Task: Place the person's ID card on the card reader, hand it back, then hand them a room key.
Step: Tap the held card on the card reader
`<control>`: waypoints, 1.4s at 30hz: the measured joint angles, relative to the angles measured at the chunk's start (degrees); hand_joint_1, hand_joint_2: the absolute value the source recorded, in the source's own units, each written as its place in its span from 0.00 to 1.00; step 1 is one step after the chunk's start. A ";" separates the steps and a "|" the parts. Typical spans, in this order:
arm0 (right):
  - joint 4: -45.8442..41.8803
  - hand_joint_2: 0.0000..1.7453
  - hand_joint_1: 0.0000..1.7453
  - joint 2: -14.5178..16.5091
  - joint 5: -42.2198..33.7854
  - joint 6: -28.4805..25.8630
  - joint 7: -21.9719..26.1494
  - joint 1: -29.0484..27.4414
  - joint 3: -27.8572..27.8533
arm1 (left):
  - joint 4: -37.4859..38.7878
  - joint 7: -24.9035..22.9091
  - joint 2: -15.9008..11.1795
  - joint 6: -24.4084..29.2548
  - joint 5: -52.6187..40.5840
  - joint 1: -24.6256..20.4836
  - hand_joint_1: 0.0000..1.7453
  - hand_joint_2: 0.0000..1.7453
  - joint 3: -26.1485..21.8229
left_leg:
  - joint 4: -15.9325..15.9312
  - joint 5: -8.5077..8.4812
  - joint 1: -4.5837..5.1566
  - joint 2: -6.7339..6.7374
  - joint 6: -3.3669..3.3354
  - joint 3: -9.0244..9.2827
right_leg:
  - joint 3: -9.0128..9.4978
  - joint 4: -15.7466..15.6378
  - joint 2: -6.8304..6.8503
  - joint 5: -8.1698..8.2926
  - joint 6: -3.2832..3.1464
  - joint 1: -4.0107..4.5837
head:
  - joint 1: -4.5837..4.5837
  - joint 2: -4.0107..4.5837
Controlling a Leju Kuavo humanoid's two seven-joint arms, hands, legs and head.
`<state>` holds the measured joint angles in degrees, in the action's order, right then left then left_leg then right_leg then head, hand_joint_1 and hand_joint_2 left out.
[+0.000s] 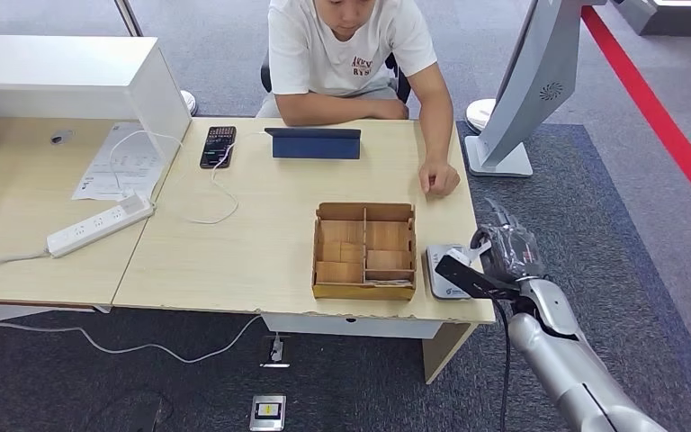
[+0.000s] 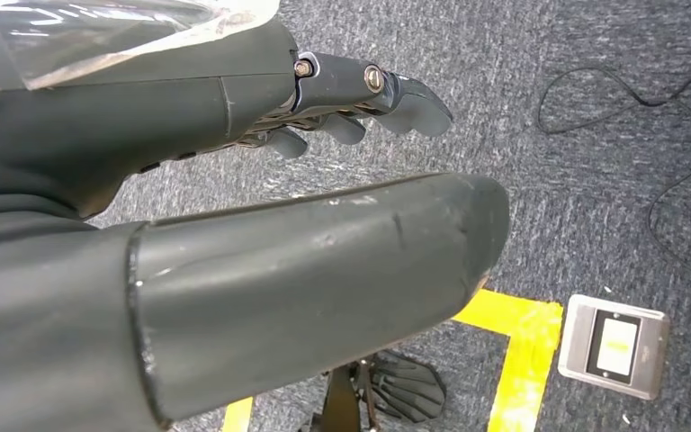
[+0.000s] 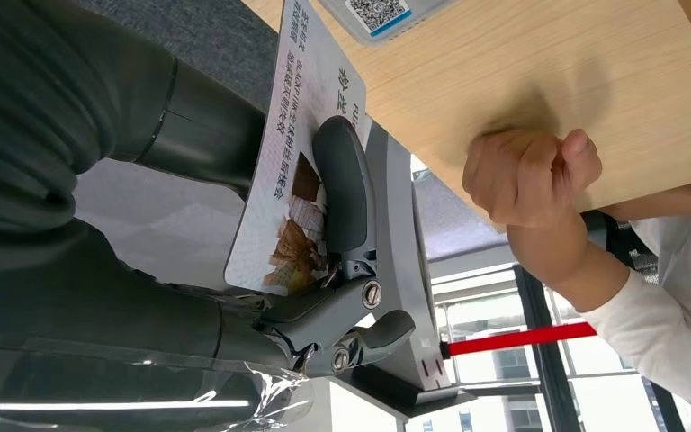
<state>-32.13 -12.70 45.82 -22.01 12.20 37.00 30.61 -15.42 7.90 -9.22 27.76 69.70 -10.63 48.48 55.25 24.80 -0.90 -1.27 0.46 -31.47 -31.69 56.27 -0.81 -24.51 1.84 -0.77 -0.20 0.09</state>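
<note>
Pale wood tabletop (image 1: pixel 234 243) ends just beside the right hand (image 1: pixel 507 252), which pinches the ID card (image 3: pixel 292 153) between thumb and fingers over the card reader (image 1: pixel 441 270) at the table's 4 o'clock corner, carpet open beyond. The card's long axis runs roughly along its fingers. The left hand (image 2: pixel 234 225) hangs over carpet, fingers slack, grasping nothing.

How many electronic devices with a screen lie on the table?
2: a black phone near the white box, and a blue-covered tablet in front of the person. Others may be hidden.

one person (image 1: pixel 351 54), one card reader (image 1: pixel 445 270), one card (image 3: pixel 297 153), one compartment box (image 1: pixel 364 252)
</note>
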 joint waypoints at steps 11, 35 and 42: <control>1.99 1.00 1.00 -0.36 -0.32 -0.02 0.65 0.02 0.64 | -0.01 -1.57 0.00 0.09 0.60 -0.42 0.00 0.00 0.00 | 0.00 0.00 0.00 0.00 0.00 0.00 | 0.00 0.00 0.00 0.00 0.00 0.00 | -0.01 0.00; 4.42 1.00 1.00 2.08 1.01 0.11 1.75 -0.31 3.00 | -0.01 -3.41 0.09 0.58 -0.52 -1.65 0.00 0.00 0.02 | 0.00 0.00 0.00 0.00 0.00 0.00 | 0.00 0.01 0.00 0.00 0.00 0.01 | 0.00 0.00; 4.78 1.00 1.00 2.22 1.15 1.38 0.49 -0.81 3.58 | -0.01 -3.71 0.11 0.69 -0.61 -1.69 0.00 0.00 0.02 | 0.00 0.00 0.00 0.01 0.00 0.00 | 0.00 0.00 0.00 0.00 0.00 0.00 | 0.00 0.00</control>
<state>-27.35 -10.49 46.97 -20.63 12.69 36.19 34.19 -15.43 4.19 -9.11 28.45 69.09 -12.32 48.50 55.25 24.80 -0.90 -1.26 0.46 -31.46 -31.69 56.27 -0.81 -24.51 1.84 -0.77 -0.20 0.09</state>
